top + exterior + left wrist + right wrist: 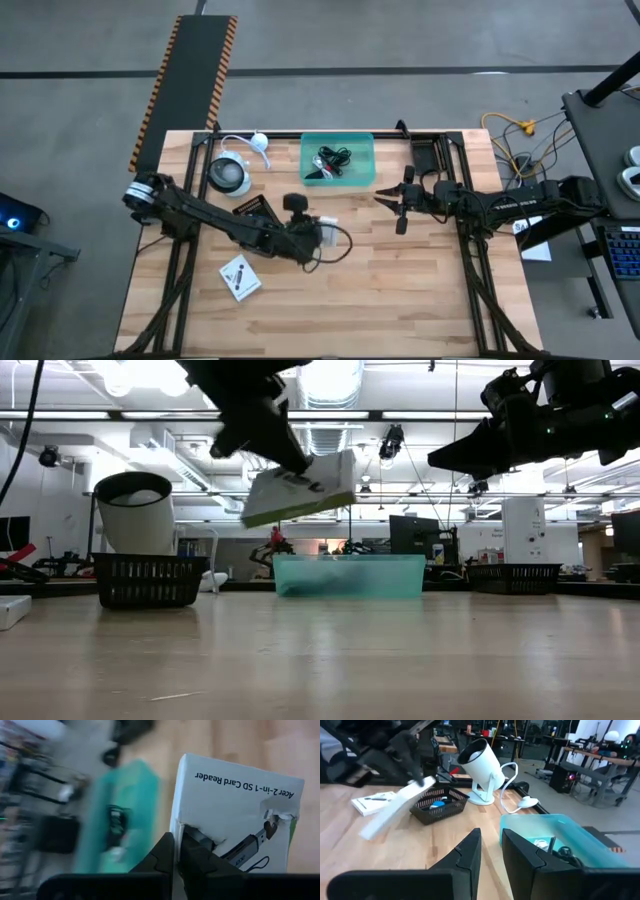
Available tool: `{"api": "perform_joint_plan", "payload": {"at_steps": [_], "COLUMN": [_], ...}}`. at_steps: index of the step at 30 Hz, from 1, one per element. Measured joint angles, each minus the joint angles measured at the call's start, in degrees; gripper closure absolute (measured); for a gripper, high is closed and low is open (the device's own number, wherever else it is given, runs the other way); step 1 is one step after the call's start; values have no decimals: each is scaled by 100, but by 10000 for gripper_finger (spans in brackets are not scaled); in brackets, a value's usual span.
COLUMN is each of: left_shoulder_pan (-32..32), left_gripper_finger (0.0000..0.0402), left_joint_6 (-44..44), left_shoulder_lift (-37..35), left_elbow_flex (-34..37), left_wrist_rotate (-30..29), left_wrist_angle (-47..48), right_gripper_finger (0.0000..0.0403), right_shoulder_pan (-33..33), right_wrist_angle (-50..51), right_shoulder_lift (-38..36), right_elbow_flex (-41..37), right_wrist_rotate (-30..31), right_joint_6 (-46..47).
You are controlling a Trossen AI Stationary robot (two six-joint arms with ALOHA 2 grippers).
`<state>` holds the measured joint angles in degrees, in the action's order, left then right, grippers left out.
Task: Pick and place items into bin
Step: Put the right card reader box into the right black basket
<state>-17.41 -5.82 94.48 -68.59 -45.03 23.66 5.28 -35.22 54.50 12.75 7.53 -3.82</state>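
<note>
Packet (235,815), a white card-reader box, is held clamped in the left gripper (177,852) in the air short of the bin (338,160), so the carry step is judged in hand, with handover to the right gripper needed next, while the right gripper (490,847) waits beside it, slightly parted and empty.

Left gripper holds a white box in the air above the table.

The left gripper (290,460) comes down from the top and is closed on a white box (300,488), which hangs tilted, well above the wooden table (320,660). Behind and below the box stands the teal-green bin (348,575), with something dark inside it. To the left stands a black mesh basket (150,580), and behind it a white round device (133,512). The right arm (530,420) waits high at the upper right.
</note>
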Motion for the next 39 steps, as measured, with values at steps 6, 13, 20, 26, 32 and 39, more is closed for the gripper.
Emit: {"api": "perform_joint_plan", "payload": {"at_steps": [6,13,20,26,32,39], "left_shoulder_pan": [119,330,640,842,973,1067], "left_gripper_finger": [400,400,400,400,400,400], "left_joint_6": [-1264,-3078,-3655,-4120,-4587,-4910], "left_shoulder_lift": [56,243,388,417,417,417], "left_elbow_flex": [38,47,56,69,61,56], "left_wrist_rotate": [-868,-1262,-1257,-1237,-938,-322], "left_wrist_angle": [-1195,-2991,-3917,-4381,-4812,-5237], "right_gripper_finger": [312,226,183,179,179,179], "right_shoulder_pan": [-2,-5,-13,-13,0,4], "right_wrist_angle": [-11,-151,-160,-150,57,242], "right_shoulder_lift": [0,0,0,0,31,311], "right_elbow_flex": [0,2,334,679,945,1082], "right_wrist_rotate": [-9,-950,-1099,-1062,-966,-567], "right_joint_6": [284,541,532,536,516,539]}}
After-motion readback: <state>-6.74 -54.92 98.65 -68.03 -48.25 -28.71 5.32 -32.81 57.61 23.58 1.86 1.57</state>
